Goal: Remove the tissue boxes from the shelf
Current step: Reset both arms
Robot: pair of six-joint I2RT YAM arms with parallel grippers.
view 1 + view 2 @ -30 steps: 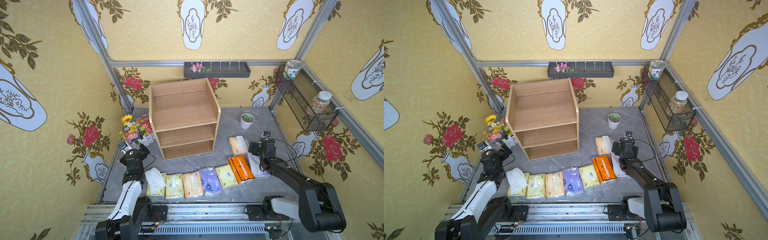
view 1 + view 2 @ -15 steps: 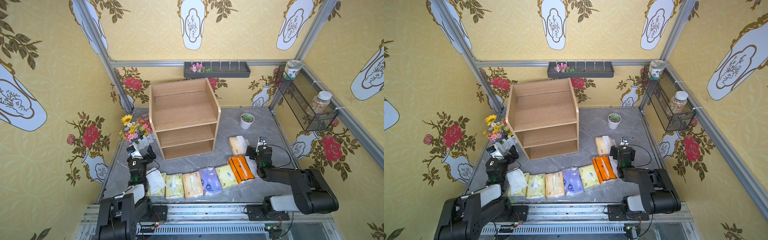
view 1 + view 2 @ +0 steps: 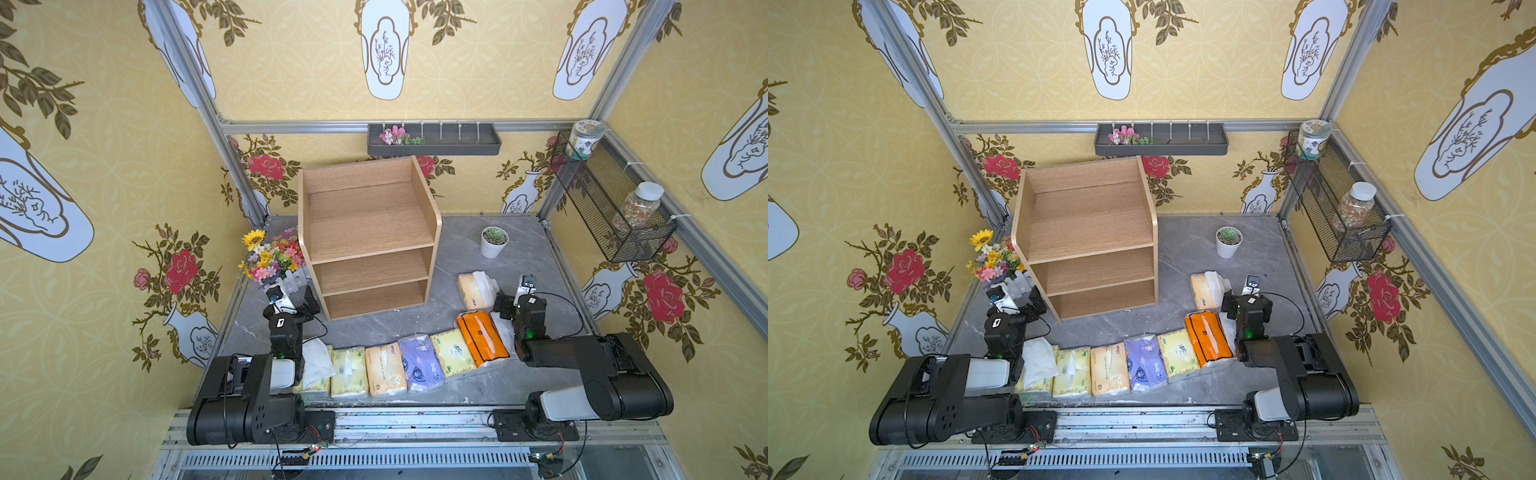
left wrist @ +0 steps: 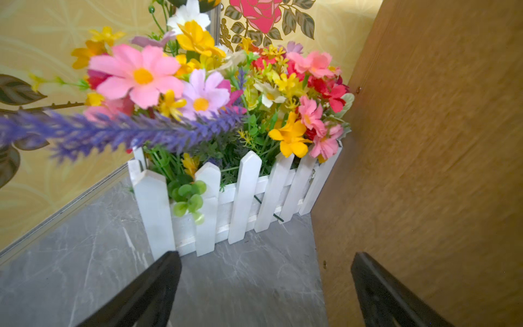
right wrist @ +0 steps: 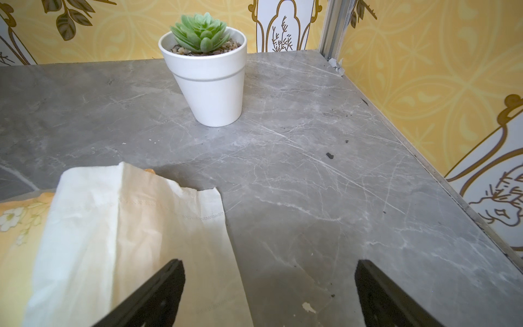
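Where marbled tabletop (image 3: 519,249) spreads, soft tissue boxes (image 3: 386,368) rest.

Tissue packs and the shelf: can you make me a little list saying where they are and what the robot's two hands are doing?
shelf: light wood, three tiers, all bare
tissue packs: off the shelf, in a curved row on the grey tabletop in front of it
orange pack: near the row's end by the right arm
lavender pack: mid-row
separate pack: cream, tissue poking out, between the row and the succulent pot
left gripper: open, empty, facing the flower box beside the shelf
right gripper: open, empty, by the separate pack
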